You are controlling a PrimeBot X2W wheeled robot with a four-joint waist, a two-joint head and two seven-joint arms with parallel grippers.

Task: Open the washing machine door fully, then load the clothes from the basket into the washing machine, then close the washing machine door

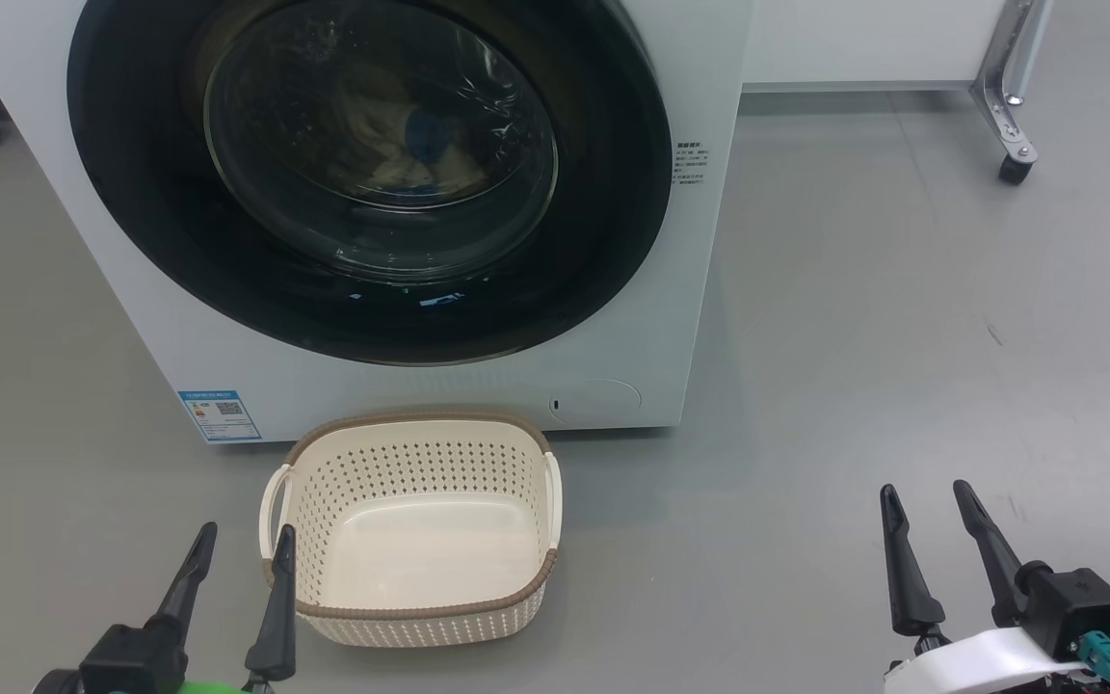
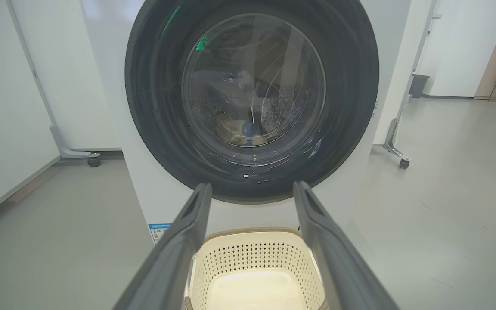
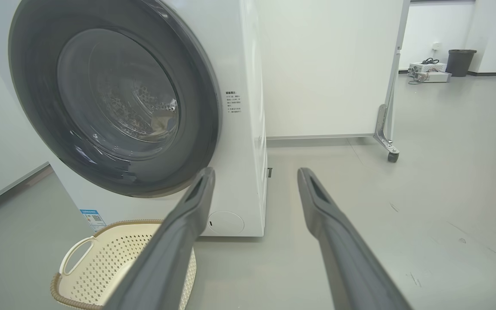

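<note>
If the washing machine door point(image 1: 372, 173), shut against the washing machine point(image 1: 709, 241), isn't latched, it may swing open; the left hand point(image 1: 247, 530), beside the basket point(image 1: 420, 472) at its 9 o'clock, could nudge it. The basket sits empty at the door's 6 o'clock, with the clothes point(image 1: 391, 145) behind the glass. Both hands are spread wide and hold nothing; the right hand point(image 1: 923, 488) is well apart at the basket's 3 o'clock

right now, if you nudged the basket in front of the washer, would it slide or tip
The basket is empty, with thin perforated walls, so probably light; a nudge would likely slide it on the smooth floor. Low and wide, it seems unlikely to tip. Its walls look stiff, perhaps slightly flexible.
</note>
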